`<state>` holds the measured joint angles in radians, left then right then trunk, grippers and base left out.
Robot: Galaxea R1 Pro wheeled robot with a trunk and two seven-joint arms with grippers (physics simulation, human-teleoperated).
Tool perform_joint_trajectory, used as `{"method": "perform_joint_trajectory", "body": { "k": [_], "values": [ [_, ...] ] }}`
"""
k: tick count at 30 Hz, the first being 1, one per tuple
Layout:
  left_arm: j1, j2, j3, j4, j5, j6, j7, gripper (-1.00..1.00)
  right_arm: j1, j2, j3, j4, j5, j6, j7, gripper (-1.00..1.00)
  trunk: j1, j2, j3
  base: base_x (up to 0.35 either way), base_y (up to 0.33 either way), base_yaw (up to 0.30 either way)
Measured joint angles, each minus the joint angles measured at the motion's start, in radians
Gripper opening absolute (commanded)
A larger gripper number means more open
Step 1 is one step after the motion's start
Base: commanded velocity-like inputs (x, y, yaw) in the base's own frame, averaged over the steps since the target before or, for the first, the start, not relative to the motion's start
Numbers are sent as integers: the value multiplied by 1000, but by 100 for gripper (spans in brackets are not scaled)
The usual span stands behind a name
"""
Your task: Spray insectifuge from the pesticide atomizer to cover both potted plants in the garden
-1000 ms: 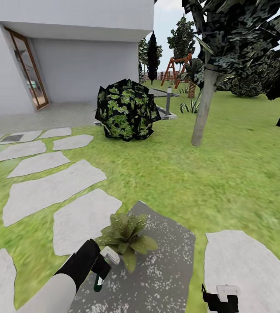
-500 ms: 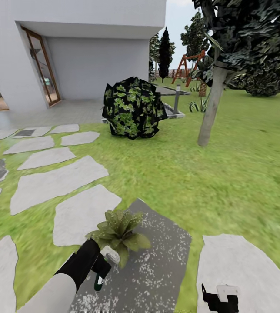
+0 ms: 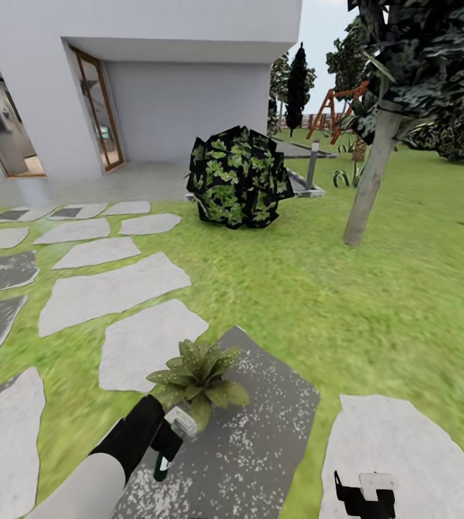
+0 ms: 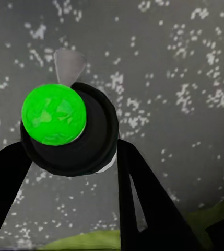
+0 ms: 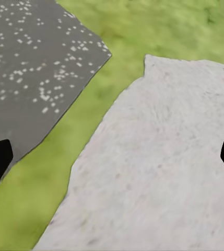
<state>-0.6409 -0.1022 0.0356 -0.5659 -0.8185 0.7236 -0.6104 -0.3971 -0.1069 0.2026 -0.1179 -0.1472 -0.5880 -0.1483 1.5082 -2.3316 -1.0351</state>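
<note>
— Low in the head view, what is the left gripper (image 3: 168, 438) doing?

— Its jaws are clenched on the pesticide atomizer (image 3: 175, 432), white nozzle just beside a potted plant (image 3: 197, 376) on the dark speckled stone (image 3: 261, 432), probably aimed to spray it.

— And the right gripper (image 3: 365, 496)?

— Jaws spread, nothing between them, over a pale stepping stone (image 5: 158, 172). Lawn (image 3: 347, 288) and a dark shrub (image 3: 239, 176) lie beyond.

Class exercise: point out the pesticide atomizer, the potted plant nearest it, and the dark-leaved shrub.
pesticide atomizer (image 3: 179, 422): head view, white nozzle head.
potted plant (image 3: 197, 375): head view, centre of leaf rosette.
dark-leaved shrub (image 3: 239, 178): head view, middle of foliage.
</note>
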Motion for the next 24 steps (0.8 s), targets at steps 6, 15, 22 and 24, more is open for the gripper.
{"method": "perform_joint_trajectory", "body": {
  "k": [6, 15, 22, 24],
  "values": [
    [1, 8, 0, 12, 5, 85, 51, -100, 0, -1, -1, 0, 0, 0, 1, 100, 0, 0, 0, 0, 0, 103],
    [1, 4, -2, -3, 9, 85, 70, -100, 0, -3, -1, 0, 0, 0, 1, 100, 0, 0, 0, 2, -1, 1],
    [1, 4, -1, -5, 8, 86, 70, -100, 0, -2, -1, 0, 0, 0, 0, 100, 0, 0, -1, 127, -182, 102],
    [1, 3, -1, -5, 7, 87, 70, -100, 0, -1, 0, 0, 0, 0, 0, 100, 0, 0, -1, 96, -171, 254]
  ]
}}
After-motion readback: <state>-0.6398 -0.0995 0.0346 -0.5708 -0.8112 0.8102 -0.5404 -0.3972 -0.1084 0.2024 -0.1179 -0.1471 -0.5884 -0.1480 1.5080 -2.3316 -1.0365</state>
